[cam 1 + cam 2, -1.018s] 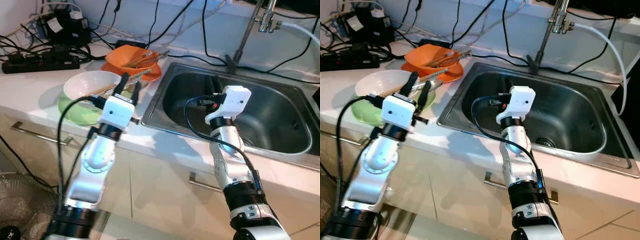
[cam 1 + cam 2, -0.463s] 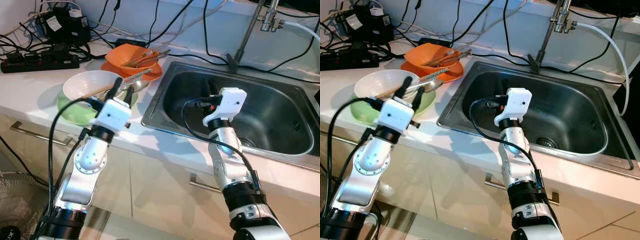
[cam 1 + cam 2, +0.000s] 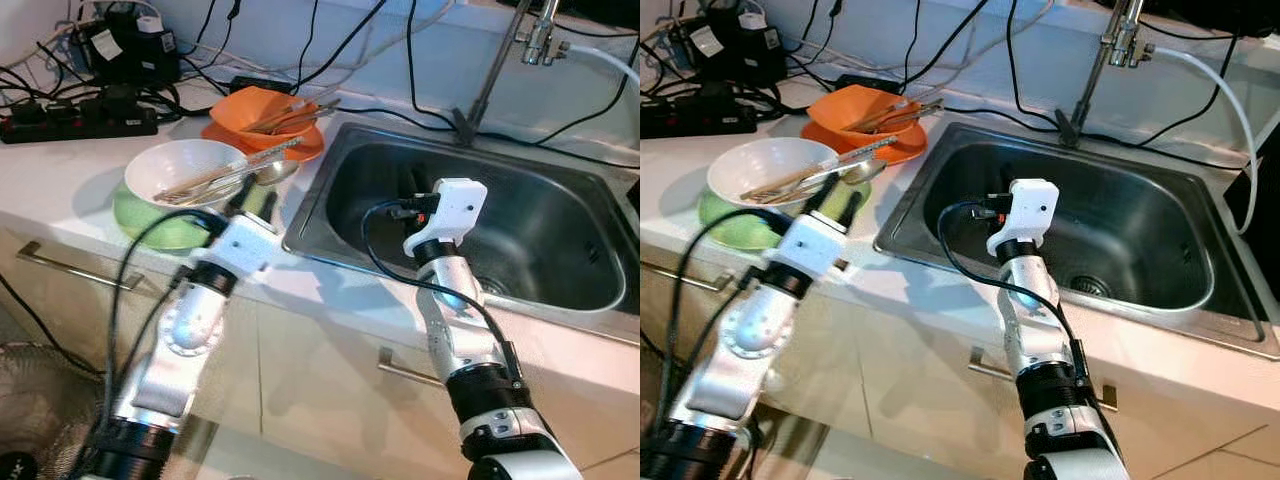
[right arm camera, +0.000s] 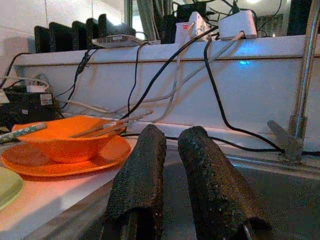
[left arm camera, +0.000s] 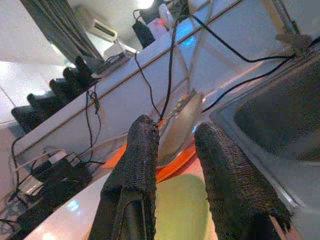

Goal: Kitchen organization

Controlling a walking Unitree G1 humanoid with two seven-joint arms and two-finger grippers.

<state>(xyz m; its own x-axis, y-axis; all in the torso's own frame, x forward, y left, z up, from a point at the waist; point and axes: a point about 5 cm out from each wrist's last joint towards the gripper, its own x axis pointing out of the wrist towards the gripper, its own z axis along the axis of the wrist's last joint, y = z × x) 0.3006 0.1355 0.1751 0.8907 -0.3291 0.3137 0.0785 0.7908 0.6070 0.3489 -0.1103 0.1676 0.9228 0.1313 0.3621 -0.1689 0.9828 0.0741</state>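
On counter far left: power strip (image 3: pixel 80 113), cables. Next: white bowl (image 3: pixel 190 170) on green plate (image 3: pixel 150 215), cutlery (image 3: pixel 225 172) across it; orange bowl (image 3: pixel 262 108) on orange plate (image 3: pixel 300 146) behind. Left gripper (image 3: pixel 252 200) just beside green plate, at counter edge, fingers (image 5: pixel 142 165) slightly apart, holding nothing. Looks like reach step, nothing grasped yet. Next move likely: close in on cutlery or bowl rim, carry to sink (image 3: pixel 560 180). Right gripper (image 3: pixel 1002 200) hovers over sink, fingers nearly together, empty.
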